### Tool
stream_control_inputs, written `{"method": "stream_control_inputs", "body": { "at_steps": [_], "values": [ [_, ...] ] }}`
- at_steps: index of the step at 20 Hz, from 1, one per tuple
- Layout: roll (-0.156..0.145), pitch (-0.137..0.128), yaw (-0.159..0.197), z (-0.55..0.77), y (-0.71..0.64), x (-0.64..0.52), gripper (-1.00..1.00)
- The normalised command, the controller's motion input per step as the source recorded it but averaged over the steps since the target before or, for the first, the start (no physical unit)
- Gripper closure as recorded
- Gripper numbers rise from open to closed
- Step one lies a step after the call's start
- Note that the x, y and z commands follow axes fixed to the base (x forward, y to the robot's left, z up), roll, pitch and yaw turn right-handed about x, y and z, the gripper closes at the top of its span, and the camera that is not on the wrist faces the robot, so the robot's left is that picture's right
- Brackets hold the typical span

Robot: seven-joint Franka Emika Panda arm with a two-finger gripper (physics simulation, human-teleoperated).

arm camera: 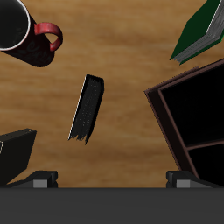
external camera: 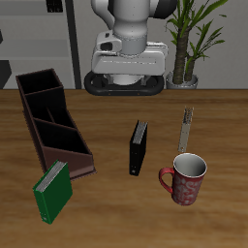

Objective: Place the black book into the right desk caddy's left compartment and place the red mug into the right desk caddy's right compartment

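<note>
The black book point(external camera: 139, 148) stands upright on the table's middle and also shows in the wrist view point(arm camera: 86, 108). The red mug point(external camera: 187, 179) stands near the front edge, handle toward the book; part of it shows in the wrist view point(arm camera: 26, 39). The maroon-brown desk caddy point(external camera: 79, 147) lies along the table's side, all sections empty; its squarish end section point(external camera: 38, 85) is farthest back, and a narrow slanted-divider section point(external camera: 48, 112) is beside it. My gripper point(arm camera: 112, 180) hangs high above the table, open and empty, with fingertips point(arm camera: 44, 180) wide apart, nothing between them.
A green book point(external camera: 53, 191) stands near the caddy's front end. Another thin dark book point(external camera: 186, 128) stands behind the mug. A potted plant point(external camera: 194, 44) stands at the back beside the robot's base point(external camera: 124, 83).
</note>
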Motion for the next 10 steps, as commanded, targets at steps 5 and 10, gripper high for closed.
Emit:
{"method": "stream_control_inputs", "body": {
  "at_steps": [5,10],
  "values": [
    [-0.019,-0.021,-0.013,-0.05,0.26,0.2,-1.0],
    [-0.001,-0.011,-0.011,-0.19,0.11,0.19,-1.0]
  ]
}}
